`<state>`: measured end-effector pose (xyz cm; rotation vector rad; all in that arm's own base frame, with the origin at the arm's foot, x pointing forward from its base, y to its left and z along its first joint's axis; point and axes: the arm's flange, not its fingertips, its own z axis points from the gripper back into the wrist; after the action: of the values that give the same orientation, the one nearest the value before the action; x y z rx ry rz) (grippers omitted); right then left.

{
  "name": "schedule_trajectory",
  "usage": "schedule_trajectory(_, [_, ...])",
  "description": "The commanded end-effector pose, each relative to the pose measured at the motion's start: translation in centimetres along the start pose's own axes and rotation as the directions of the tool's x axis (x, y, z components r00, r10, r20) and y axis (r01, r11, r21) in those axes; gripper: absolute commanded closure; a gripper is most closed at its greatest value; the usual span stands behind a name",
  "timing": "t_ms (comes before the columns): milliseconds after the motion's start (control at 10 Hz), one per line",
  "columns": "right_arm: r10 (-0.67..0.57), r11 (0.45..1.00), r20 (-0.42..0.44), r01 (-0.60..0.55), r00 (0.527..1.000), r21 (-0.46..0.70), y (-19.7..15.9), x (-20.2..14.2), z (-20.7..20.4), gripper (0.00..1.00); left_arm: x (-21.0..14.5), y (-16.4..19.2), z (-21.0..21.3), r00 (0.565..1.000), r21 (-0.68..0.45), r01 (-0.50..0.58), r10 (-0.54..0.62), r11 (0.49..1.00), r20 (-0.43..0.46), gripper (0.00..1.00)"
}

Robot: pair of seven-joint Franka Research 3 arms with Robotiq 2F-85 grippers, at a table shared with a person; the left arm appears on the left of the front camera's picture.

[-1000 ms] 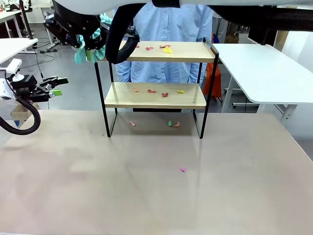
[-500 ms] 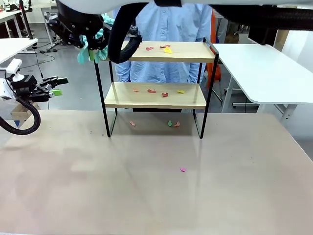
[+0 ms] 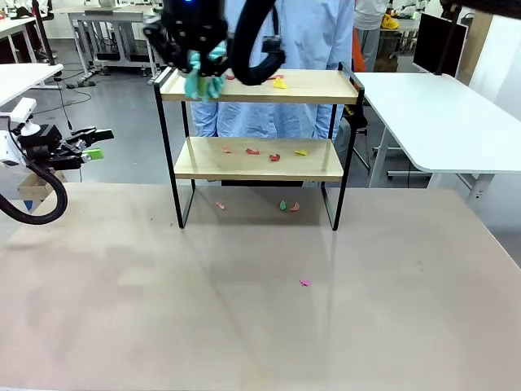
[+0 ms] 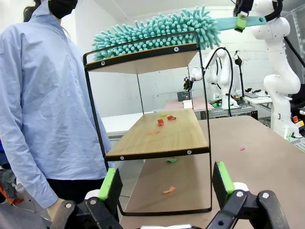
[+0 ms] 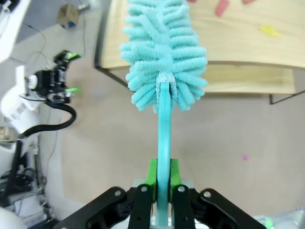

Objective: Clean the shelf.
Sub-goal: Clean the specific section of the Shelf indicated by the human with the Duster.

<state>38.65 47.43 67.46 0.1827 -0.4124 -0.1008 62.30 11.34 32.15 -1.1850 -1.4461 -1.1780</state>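
Note:
The shelf point(image 3: 259, 169) stands at the table's far middle, with two light wood boards in a black frame. Small coloured scraps point(image 3: 279, 82) lie on its top board, more scraps point(image 3: 253, 151) on the lower board and on the table under it. My right gripper point(image 5: 162, 183) is shut on the handle of a teal fluffy duster point(image 5: 164, 62). The duster's head point(image 4: 157, 31) rests along the top board's left end. My left gripper point(image 4: 166, 181) hovers open and holds nothing, off the table's left edge point(image 3: 89, 145), facing the shelf's side.
A person in a light blue shirt point(image 3: 285, 41) stands right behind the shelf. A pink scrap point(image 3: 304, 283) lies on the beige table in front. White tables stand at the right point(image 3: 440, 114) and far left point(image 3: 20, 77).
My right arm has swung to the right with the duster, from left of the shelf onto the left end of the top board. The left arm has stayed still.

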Motion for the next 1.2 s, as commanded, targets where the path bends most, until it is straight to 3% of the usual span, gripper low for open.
schedule_trajectory(0, [-0.024,0.999,-0.023,0.023,0.999,-0.025,-5.8,0.6,-0.4,0.87,0.4,0.0,0.0,1.000,0.000,0.011,-0.011,1.000,-0.002,0.00])
schedule_trajectory(300, [-0.087,0.993,-0.042,0.084,0.995,-0.081,-12.8,2.7,-1.0,0.87,0.4,0.0,0.0,1.000,0.000,0.011,-0.011,1.000,-0.002,0.00])
schedule_trajectory(700, [-0.149,0.979,0.010,0.149,0.989,-0.139,-21.4,4.6,0.4,0.87,0.4,0.0,0.0,1.000,0.000,0.011,-0.011,1.000,-0.002,0.00])
schedule_trajectory(800, [-0.152,0.977,0.050,0.158,0.987,-0.142,-22.1,4.6,1.3,0.87,0.4,0.0,0.0,1.000,0.000,0.011,-0.011,1.000,-0.002,0.00])
schedule_trajectory(900, [-0.137,0.987,0.093,0.144,0.986,-0.071,-21.8,4.3,2.3,0.87,0.4,0.0,0.0,1.000,0.000,0.011,-0.011,1.000,-0.002,0.00])
schedule_trajectory(1000, [-0.160,0.971,0.031,0.163,0.987,-0.175,-20.8,5.5,0.9,0.87,0.4,0.0,0.0,1.000,0.000,0.011,-0.011,1.000,-0.002,0.00])
schedule_trajectory(1100, [-0.160,0.971,0.031,0.163,0.987,-0.175,-20.8,5.5,0.9,0.87,0.4,0.0,0.0,1.000,0.000,0.011,-0.011,1.000,-0.002,0.00])
